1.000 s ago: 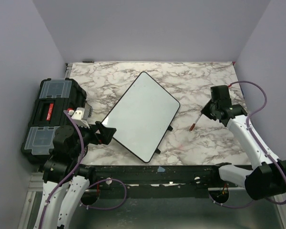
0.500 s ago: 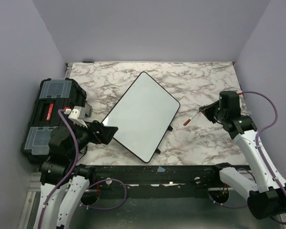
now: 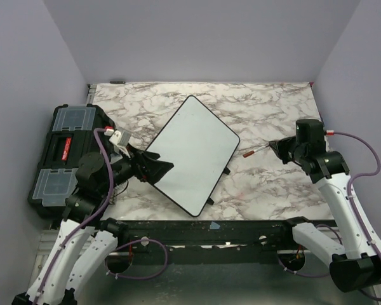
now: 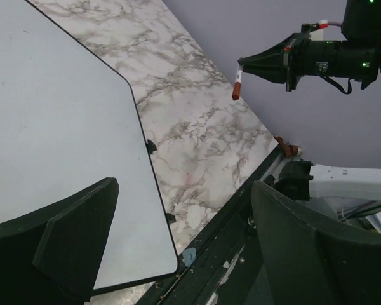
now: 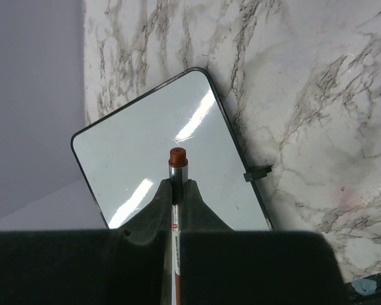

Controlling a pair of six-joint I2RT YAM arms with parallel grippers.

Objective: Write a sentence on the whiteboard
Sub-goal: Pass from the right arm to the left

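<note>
Whiteboard [image 3: 190, 152]: flat on the marbled surface [image 3: 273, 184] at the centre of the top view. Turned diagonally, with one rounded corner toward the upper centre and another toward the lower centre. Face white, with streaks of glare in the right wrist view. Small black feet showing along the lower-right edge.
Left gripper [image 3: 160, 169]: left of centre in the top view, over the board's lower-left edge. Fingers spread wide, nothing grasped between them. Contact with the board not possible to tell.
Right gripper [image 3: 276, 147]: right of centre in the top view, apart from the board, clenched on a marker [image 3: 257, 150].
Marker: slim pale body with a red end, pointing left toward the board's right edge and stopping short of it. In the right wrist view, sticking up from between the closed fingers, red end seen against the board's face.
Toolbox [image 3: 66, 149]: black with clear lid compartments, at the far left of the top view, apart from the board.
</note>
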